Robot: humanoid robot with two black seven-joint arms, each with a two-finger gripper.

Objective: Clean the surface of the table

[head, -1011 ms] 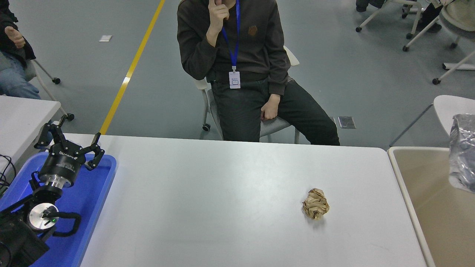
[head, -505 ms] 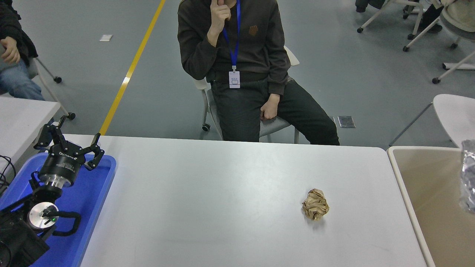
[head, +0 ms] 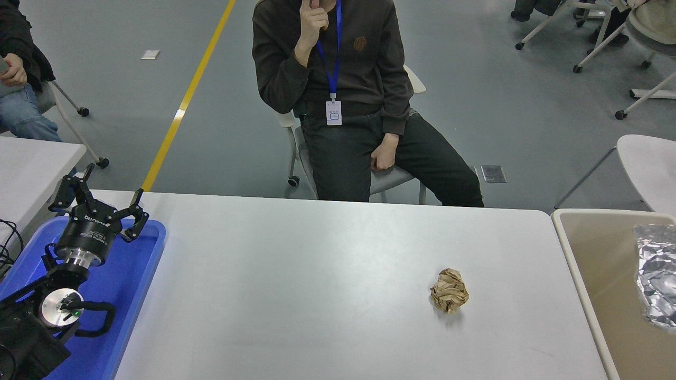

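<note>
Here the white desk [head: 317,274] spans the view, a crumpled brown paper ball [head: 449,297] lying right of its centre. The left end effector [head: 99,202] hangs over a blue tray [head: 134,274], fingers spread. Crumpled foil [head: 656,274] is held over the beige bin [head: 591,253].

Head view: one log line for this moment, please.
left gripper open, parked over blue tray | right arm unseen | crumpled brown paper on table surface | foil held over beige bin
</note>
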